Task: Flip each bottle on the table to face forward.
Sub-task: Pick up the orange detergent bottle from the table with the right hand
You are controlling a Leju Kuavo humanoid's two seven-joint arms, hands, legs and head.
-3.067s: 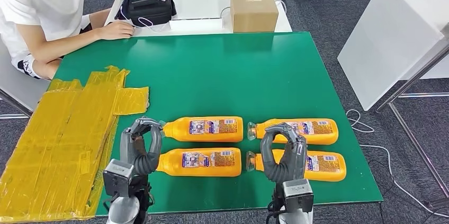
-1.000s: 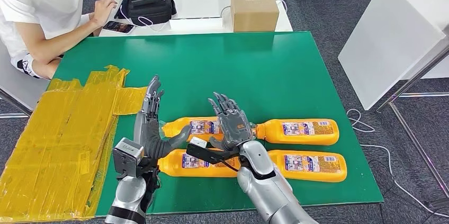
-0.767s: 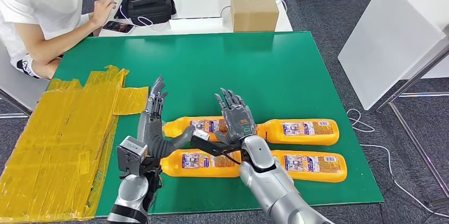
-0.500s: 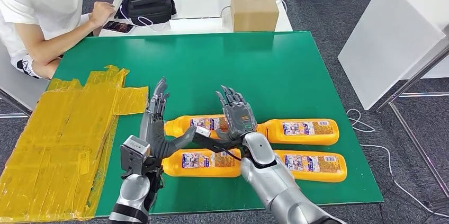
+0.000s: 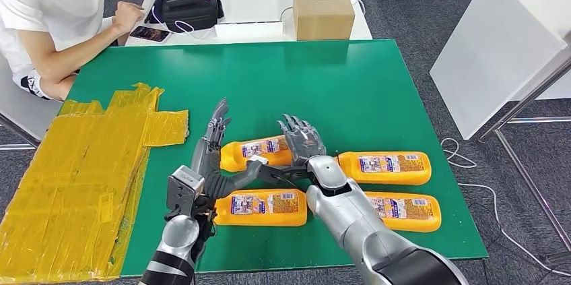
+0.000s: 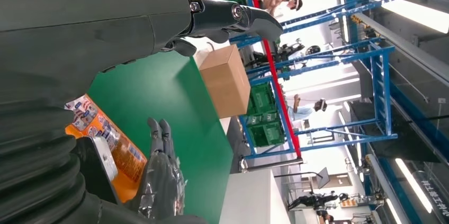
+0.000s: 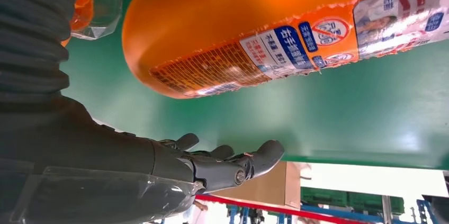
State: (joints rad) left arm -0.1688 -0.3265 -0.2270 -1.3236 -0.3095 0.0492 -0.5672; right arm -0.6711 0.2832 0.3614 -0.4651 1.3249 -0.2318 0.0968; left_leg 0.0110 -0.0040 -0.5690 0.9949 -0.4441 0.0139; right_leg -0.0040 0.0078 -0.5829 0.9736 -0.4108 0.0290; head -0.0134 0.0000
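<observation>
I see my left hand (image 5: pixel 214 142) and right hand (image 5: pixel 303 140) both spread, flanking the far-left bottle (image 5: pixel 259 151) at nine and three o'clock, holding nothing; bottle's on the green table (image 5: pixel 283 83).

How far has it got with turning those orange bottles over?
Nothing looks finished yet. Both open hands, left hand and right hand, flank the far left bottle, now tilted off its row. The other three bottles lie flat, fine-print labels up, apparently unturned.
</observation>
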